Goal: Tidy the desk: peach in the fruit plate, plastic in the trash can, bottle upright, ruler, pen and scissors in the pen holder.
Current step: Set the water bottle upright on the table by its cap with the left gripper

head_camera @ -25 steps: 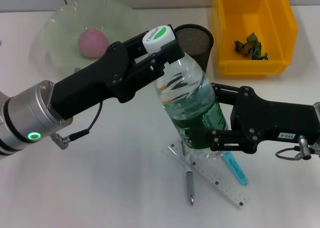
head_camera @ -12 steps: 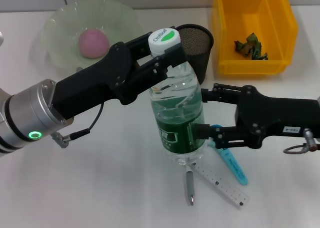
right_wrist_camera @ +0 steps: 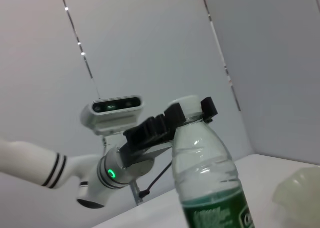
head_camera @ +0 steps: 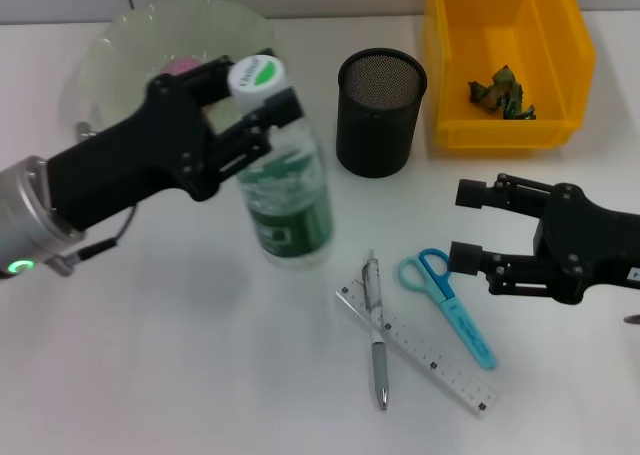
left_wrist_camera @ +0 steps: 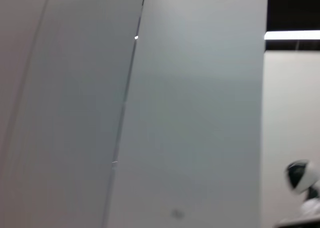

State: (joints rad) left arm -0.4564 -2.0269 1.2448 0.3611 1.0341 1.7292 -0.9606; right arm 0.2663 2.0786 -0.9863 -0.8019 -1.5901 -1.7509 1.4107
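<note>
A clear bottle (head_camera: 285, 210) with a green label and a white cap stands nearly upright left of the black mesh pen holder (head_camera: 380, 100). My left gripper (head_camera: 262, 100) is shut on the bottle's neck just under the cap; the right wrist view shows the bottle (right_wrist_camera: 210, 188) held by that gripper (right_wrist_camera: 170, 123). My right gripper (head_camera: 462, 225) hangs open to the right, holding nothing, above the blue scissors (head_camera: 450, 305). The ruler (head_camera: 420, 350) and pen (head_camera: 377, 330) lie crossed on the table. Only a pink sliver of the peach (head_camera: 180, 67) shows in the green fruit plate (head_camera: 120, 35), behind my left arm.
A yellow bin (head_camera: 505, 125) at the back right holds crumpled green plastic (head_camera: 505, 93). The left wrist view shows mostly a wall. White table stretches in front of the bottle and to the left.
The left gripper carried the bottle leftward and brought it upright. The right gripper released the bottle's body and drew back to the right, uncovering the scissors, ruler and pen.
</note>
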